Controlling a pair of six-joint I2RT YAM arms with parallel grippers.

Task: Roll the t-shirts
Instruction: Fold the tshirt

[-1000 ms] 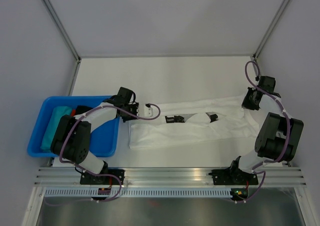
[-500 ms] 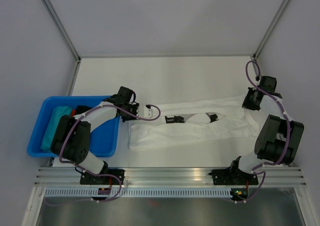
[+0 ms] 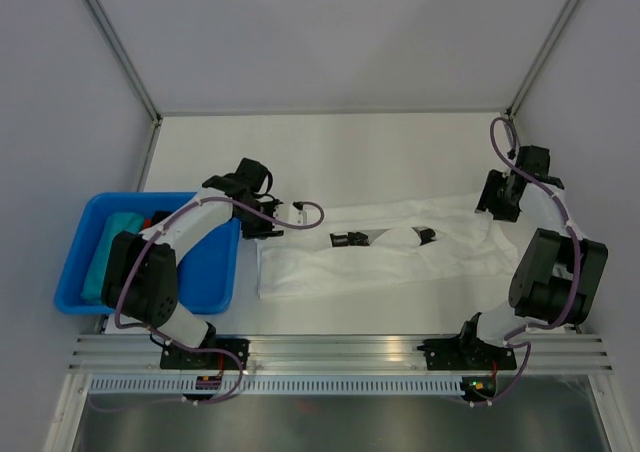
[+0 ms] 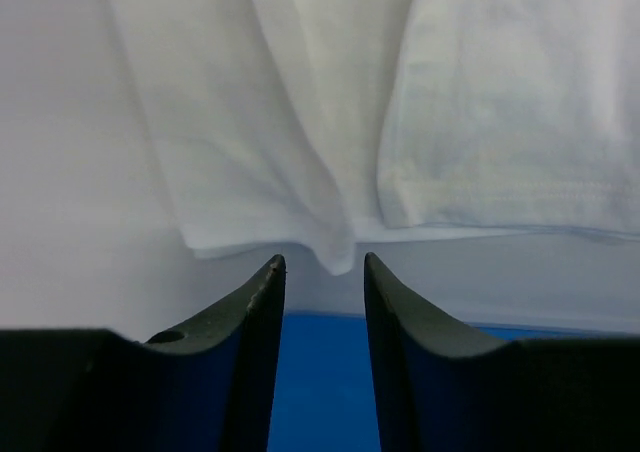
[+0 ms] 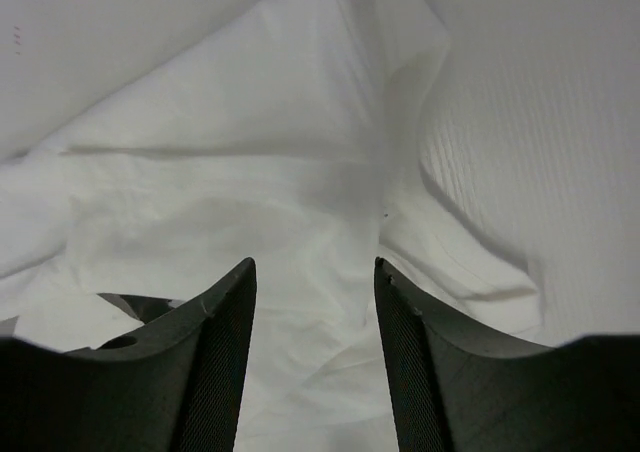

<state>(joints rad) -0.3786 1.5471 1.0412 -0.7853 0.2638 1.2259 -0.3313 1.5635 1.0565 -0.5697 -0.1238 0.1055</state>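
A white t-shirt [image 3: 380, 262] with small black printed marks [image 3: 350, 239] lies folded into a long strip across the table. My left gripper [image 3: 270, 228] hovers at the strip's left end, open and empty. In the left wrist view the shirt's hem [image 4: 300, 122] lies just beyond the left gripper [image 4: 322, 262]. My right gripper [image 3: 492, 206] is over the strip's right end. In the right wrist view the right gripper [image 5: 315, 264] stands open above the rumpled white cloth [image 5: 250, 192], holding nothing.
A blue bin [image 3: 70, 272] stands at the table's left edge, with a teal roll [image 3: 105, 247] and a bit of red cloth [image 3: 150, 219] inside. Its blue shows under my left fingers [image 4: 320, 392]. Grey walls and metal posts enclose the table.
Both grippers went from shut to open and let go of the shirt's ends. The left gripper lifted a little; the right one lifted slightly toward the far side.
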